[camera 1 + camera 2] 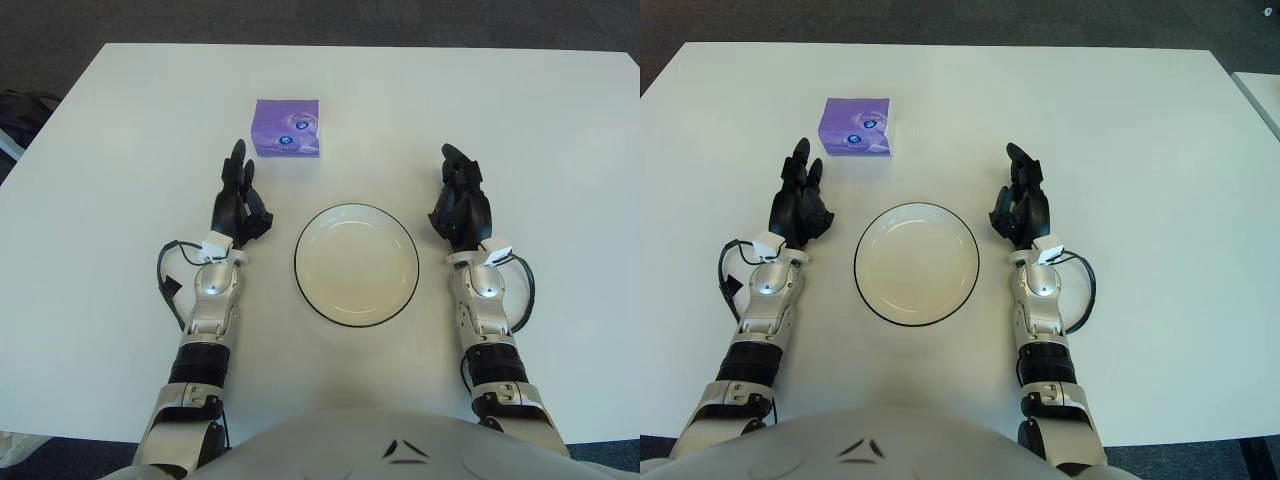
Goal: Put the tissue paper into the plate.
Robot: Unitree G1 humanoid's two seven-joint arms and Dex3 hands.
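Note:
A purple tissue pack (286, 128) lies on the white table, far left of centre. A cream plate (356, 264) with a dark rim sits in the middle, near me, with nothing in it. My left hand (241, 199) is resting on the table, left of the plate, just short of the tissue pack, fingers relaxed and holding nothing. My right hand (460, 197) is raised above the table, right of the plate, fingers relaxed and holding nothing.
The white table (520, 120) spreads wide around the plate. A dark object (20, 115) lies off the table's left edge. Another white surface (1262, 95) shows at the far right.

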